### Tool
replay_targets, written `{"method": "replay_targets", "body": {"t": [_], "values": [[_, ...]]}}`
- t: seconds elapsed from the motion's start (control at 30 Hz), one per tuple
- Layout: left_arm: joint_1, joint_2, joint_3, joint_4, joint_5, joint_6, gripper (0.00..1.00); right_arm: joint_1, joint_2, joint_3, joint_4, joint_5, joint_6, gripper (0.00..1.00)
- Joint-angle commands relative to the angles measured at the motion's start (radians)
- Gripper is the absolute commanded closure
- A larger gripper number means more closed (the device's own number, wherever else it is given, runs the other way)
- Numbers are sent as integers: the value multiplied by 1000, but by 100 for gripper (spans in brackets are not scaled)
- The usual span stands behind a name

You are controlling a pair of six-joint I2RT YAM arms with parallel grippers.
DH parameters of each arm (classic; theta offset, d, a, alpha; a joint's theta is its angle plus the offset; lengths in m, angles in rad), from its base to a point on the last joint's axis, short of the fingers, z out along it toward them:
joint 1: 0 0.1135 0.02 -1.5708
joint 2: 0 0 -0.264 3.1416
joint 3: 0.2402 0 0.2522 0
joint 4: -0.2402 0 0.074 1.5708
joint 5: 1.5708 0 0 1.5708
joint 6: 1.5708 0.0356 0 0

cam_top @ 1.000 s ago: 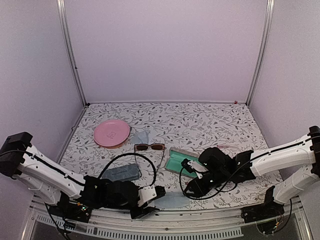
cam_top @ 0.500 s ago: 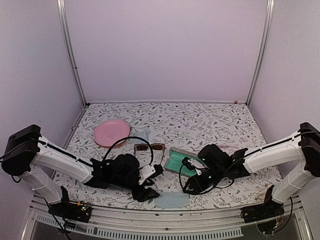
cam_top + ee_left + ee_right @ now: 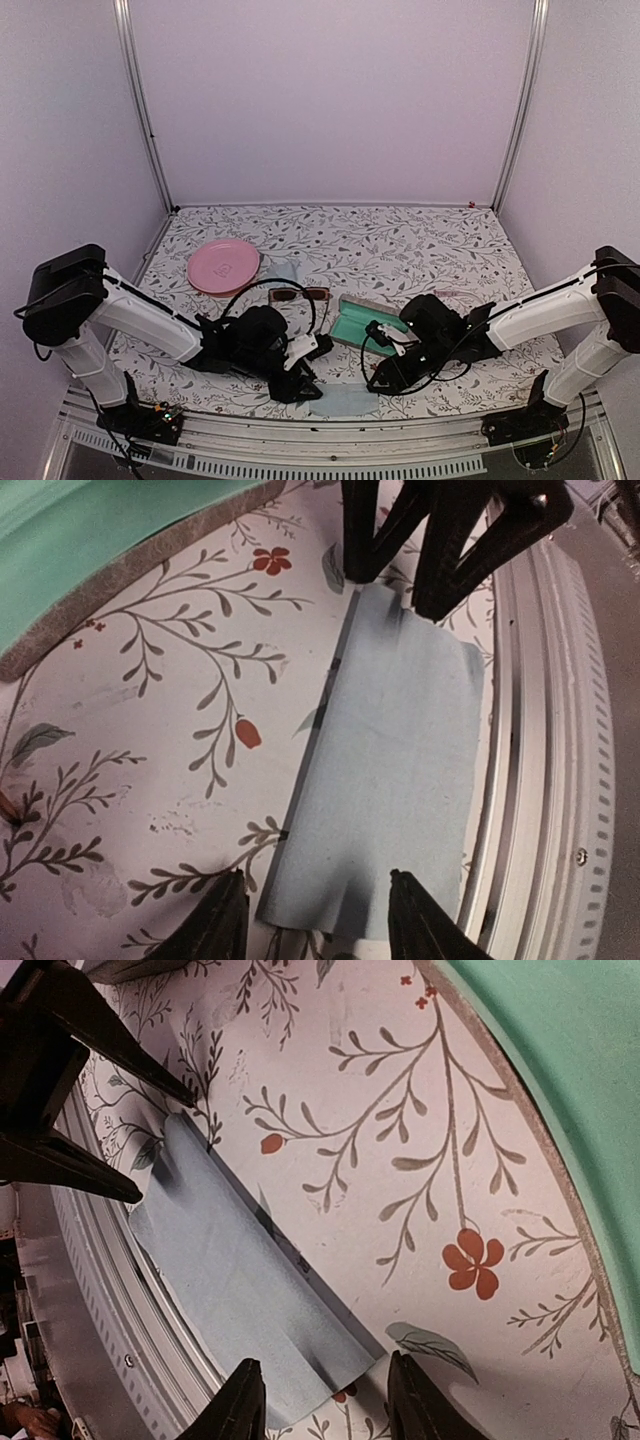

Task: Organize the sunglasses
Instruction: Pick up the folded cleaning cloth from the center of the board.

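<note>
The dark-framed sunglasses (image 3: 300,294) with reddish-brown lenses lie behind the left arm, touched by neither gripper. A pale blue cloth (image 3: 346,401) lies flat at the table's near edge. My left gripper (image 3: 304,386) is at the cloth's left end and my right gripper (image 3: 381,381) at its right end. In the left wrist view the left gripper (image 3: 320,925) stands open with the cloth (image 3: 390,770) lying between its fingers. The right gripper (image 3: 325,1405) is also open, straddling an end of the cloth (image 3: 240,1270) in the right wrist view. A slim pinkish frame (image 3: 450,293) shows faintly behind the right arm.
An open case with a green lining (image 3: 362,325) lies between the arms, just behind the cloth. A pink plate (image 3: 224,266) sits at the back left, with a second pale blue cloth (image 3: 287,271) beside it. The metal rail (image 3: 560,780) runs along the cloth's near side.
The left arm has shifted a little forward from the near rail, staying at the cloth's left end, and now covers the blue-grey case. The right gripper has barely shifted.
</note>
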Motion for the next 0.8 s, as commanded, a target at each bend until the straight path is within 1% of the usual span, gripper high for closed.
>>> {"method": "replay_targets", "body": {"t": [0.0,0.33,0.6,0.77], "values": [[13,31,13,19,39,1,53,-7,19,-15,31,-22,2,56],[13,28,6,19,37,-11,66,-9,33,-30,65,-35,4,59],[13,28,3,14,34,-18,76,-10,35,-32,72,-38,2,64],[13,23,7,13,35,-19,81,-10,37,-27,72,-40,0,68]]}}
